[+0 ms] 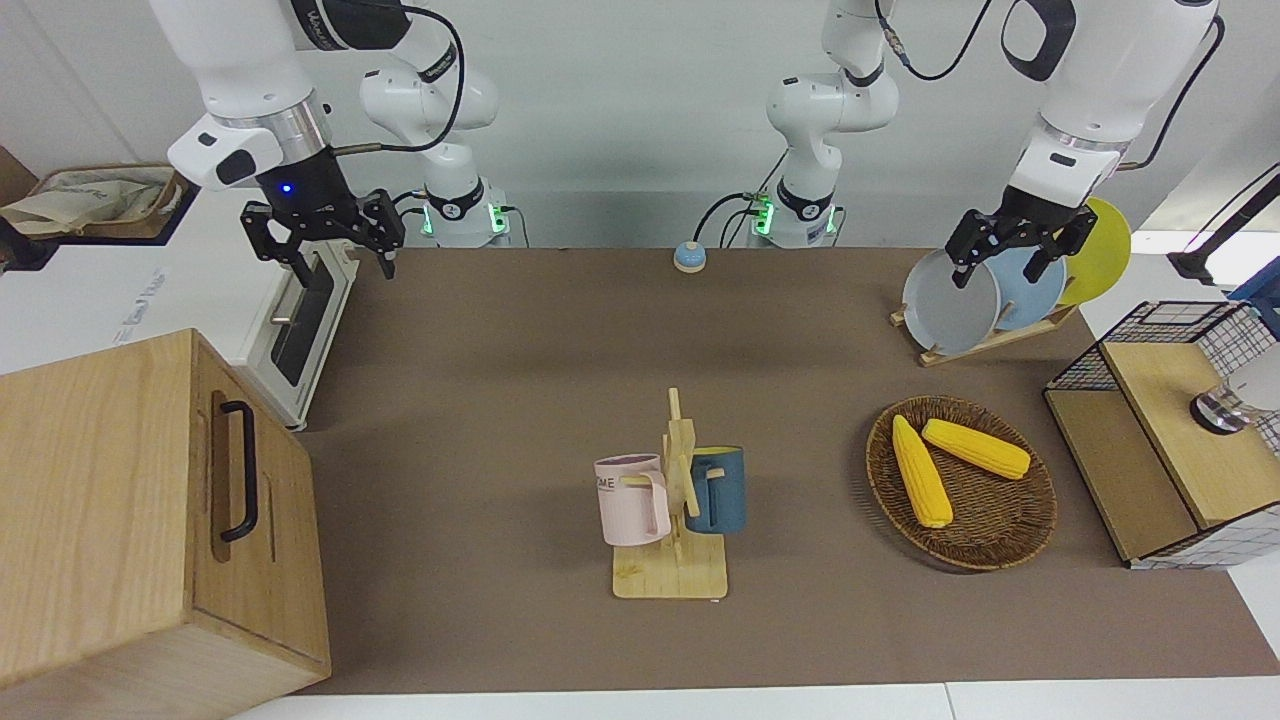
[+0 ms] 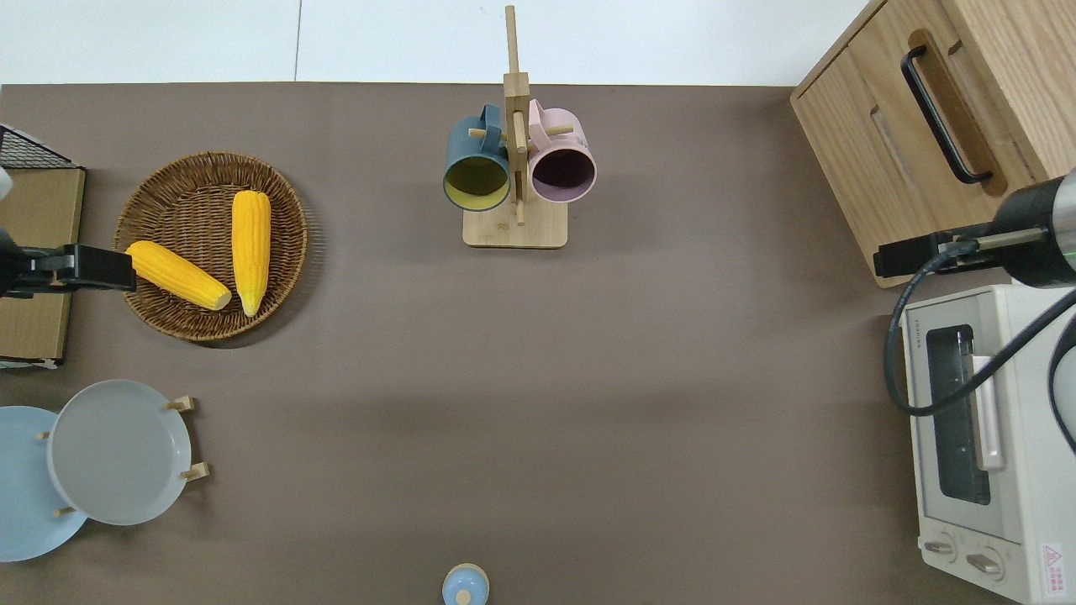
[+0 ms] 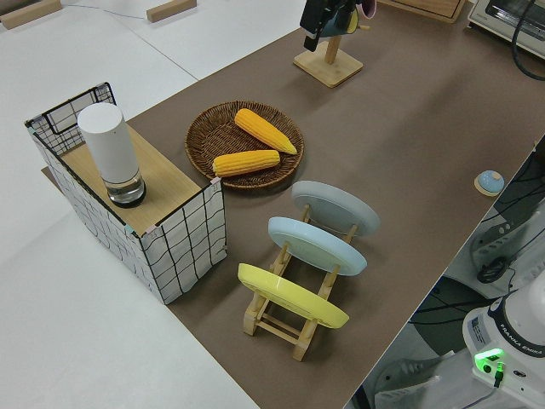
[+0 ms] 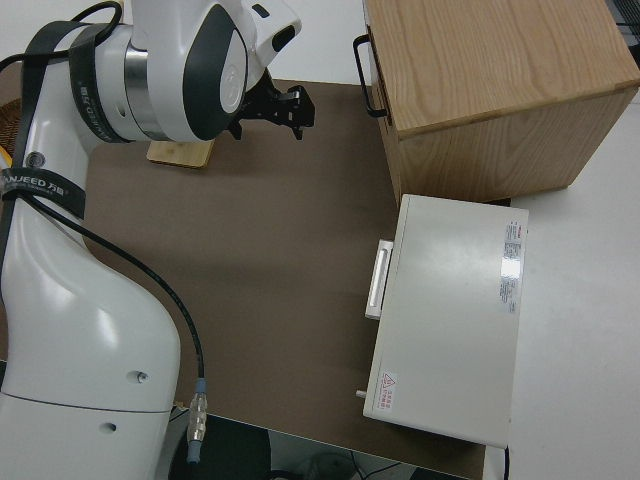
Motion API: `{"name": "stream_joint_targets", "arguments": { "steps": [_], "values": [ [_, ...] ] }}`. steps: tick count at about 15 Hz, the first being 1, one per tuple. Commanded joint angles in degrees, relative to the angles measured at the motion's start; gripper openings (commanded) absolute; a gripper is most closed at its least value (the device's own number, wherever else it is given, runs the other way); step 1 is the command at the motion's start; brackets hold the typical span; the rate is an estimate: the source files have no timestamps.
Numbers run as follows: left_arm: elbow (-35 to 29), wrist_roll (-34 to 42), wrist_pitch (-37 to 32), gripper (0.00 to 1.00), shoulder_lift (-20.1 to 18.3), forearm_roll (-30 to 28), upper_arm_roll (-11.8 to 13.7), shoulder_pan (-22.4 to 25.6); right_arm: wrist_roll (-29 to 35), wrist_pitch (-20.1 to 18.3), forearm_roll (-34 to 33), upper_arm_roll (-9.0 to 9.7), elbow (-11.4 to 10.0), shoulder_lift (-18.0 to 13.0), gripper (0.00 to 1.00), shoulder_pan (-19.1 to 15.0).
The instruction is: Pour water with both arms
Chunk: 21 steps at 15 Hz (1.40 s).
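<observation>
Both arms are large, glossy white and jointed, with dark joint caps, black cables and black two-finger ends. The right gripper [image 1: 322,246] hangs in the air with its fingers spread apart, holding nothing, at the right arm's end of the worktop [image 1: 500,400], by the white toaster oven [image 2: 983,437]. The left gripper [image 1: 1010,252] is raised at the left arm's end, fingers parted and empty, in the front view just before the plates in the wooden plate rack [image 1: 985,335].

A grey plate [image 2: 118,452], a light blue plate [image 2: 21,483] and a yellow plate [image 3: 289,296] stand on edge in that rack. Farther from the robots, a wicker basket [image 2: 164,189] holds two corn cobs [image 2: 250,250]. A wire-sided box [image 3: 128,221] with a white cylinder [image 3: 111,153] on it sits at the worktop's edge by the basket.

In the middle, near the edge farthest from the robots, a wooden mug tree [image 2: 514,227] carries a dark blue mug [image 2: 477,164] and a pink mug [image 2: 561,160]. A wooden cabinet [image 1: 130,520] with a black handle fills the corner beside the oven. The wide brown centre between mug tree and arm bases is bare except for a small blue knob [image 1: 689,258].
</observation>
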Motion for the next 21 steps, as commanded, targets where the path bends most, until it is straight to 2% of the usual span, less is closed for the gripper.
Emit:
{"name": "stream_joint_targets", "arguments": {
  "steps": [1, 3, 5, 8, 11, 14, 18, 21],
  "values": [
    [-0.12, 0.19, -1.18, 1.00, -0.58, 0.15, 0.41, 0.33, -0.39, 0.82, 0.96, 0.77, 0.48, 0.24, 0.987, -0.51],
    [-0.12, 0.19, -1.18, 1.00, -0.50, 0.15, 0.50, 0.34, -0.39, 1.01, 0.96, 0.86, 0.65, 0.24, 0.987, -0.50],
    [-0.12, 0.19, -1.18, 1.00, -0.50, 0.15, 0.50, 0.34, -0.48, 3.63, 1.05, 1.64, 0.65, 0.33, 0.987, -0.59],
    [-0.12, 0.71, -1.09, 1.00, -0.32, 0.32, 0.50, 0.51, -0.39, 4.35, 1.05, 2.00, 0.57, 1.12, 0.987, -0.51],
    [-0.12, 2.03, -1.09, 1.00, -0.23, 0.76, 0.68, 0.86, -0.74, 7.94, 0.96, 3.14, 0.22, 1.29, 0.987, -0.42],
    [-0.04, 5.36, -1.00, 1.00, -0.32, 0.76, 1.91, 2.18, -1.00, 11.89, 0.87, 5.42, -0.05, 2.00, 0.987, -0.24],
    [0.05, 8.26, -1.09, 1.00, -0.58, 0.94, 4.98, 2.45, -1.62, 16.91, -2.10, 8.94, -0.57, 3.23, 0.987, -0.06],
    [0.23, 10.55, -1.09, 1.00, -0.67, 0.94, 7.87, 2.45, -5.99, 20.85, -6.23, 11.57, -0.66, 4.02, 0.987, 0.02]
  ]
}}
